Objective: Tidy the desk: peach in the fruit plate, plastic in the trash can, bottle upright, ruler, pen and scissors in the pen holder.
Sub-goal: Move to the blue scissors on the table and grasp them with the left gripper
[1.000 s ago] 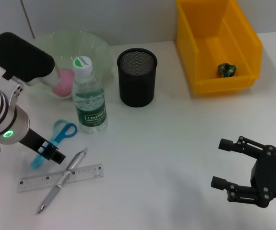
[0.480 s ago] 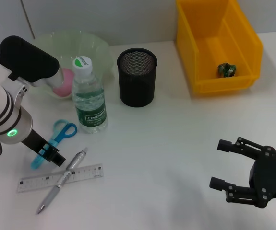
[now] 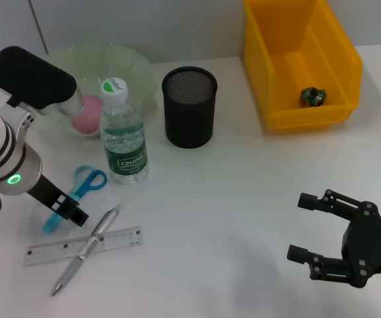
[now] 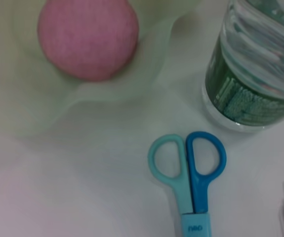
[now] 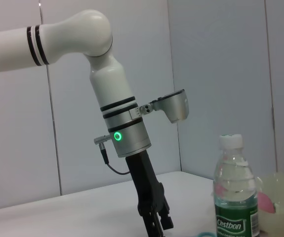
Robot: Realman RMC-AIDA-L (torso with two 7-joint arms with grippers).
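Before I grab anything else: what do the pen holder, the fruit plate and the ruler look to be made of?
Pen holder: black wire mesh, probably metal; the weave shows at its mouth. Fruit plate: thin translucent pale-green plastic, wavy rim, the peach showing through. Ruler: clear, glossy plastic, likely; the table shows through its printed scale.

**Three cameras, one shared corner**

The head view looks down on the whole desk. The left wrist view hangs close above the scissors (image 4: 191,180), bottle (image 4: 253,74) at 2 o'clock. The right wrist view looks level across the desk, sharing that bottle (image 5: 234,190).
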